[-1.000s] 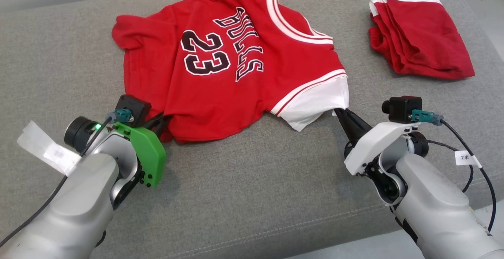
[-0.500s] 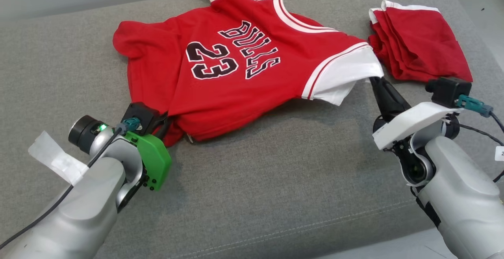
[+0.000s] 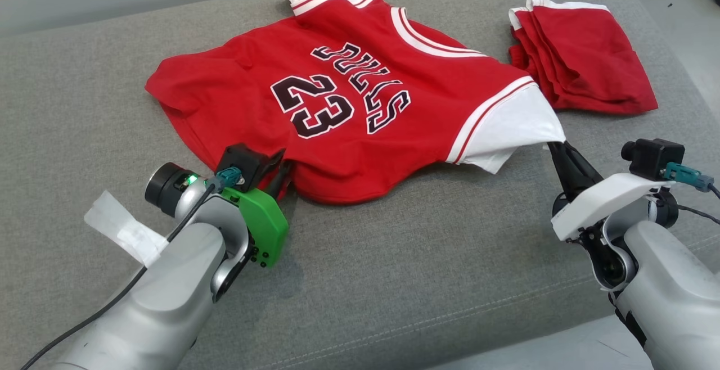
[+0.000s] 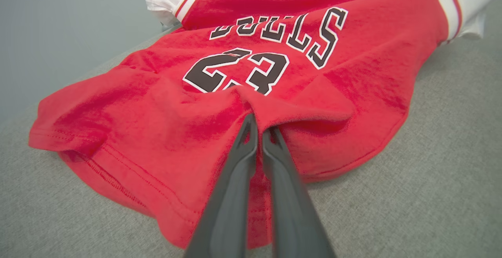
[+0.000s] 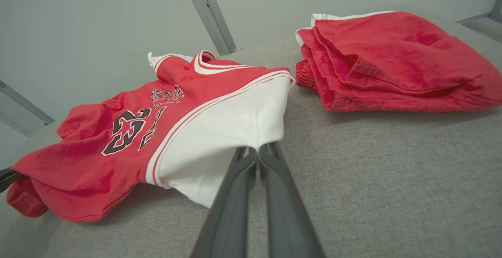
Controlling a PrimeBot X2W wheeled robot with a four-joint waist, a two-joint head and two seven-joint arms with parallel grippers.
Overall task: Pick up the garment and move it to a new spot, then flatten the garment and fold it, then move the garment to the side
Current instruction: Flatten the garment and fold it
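Head view: red jersey with white sleeves (image 3: 349, 105), printed 23, spread across grey fabric cushion (image 3: 394, 280).
Left gripper (image 4: 259, 126): fingers almost together, pinching a bunched fold at the red hem.
Right gripper (image 5: 257, 150): closed tight on the white sleeve's edge.
Beside: folded red cloth (image 3: 585, 55) near that sleeve.

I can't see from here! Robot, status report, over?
Left end effector pinching jersey hem. Right end effector pinching its white sleeve. Folded red garment right beside that sleeve.
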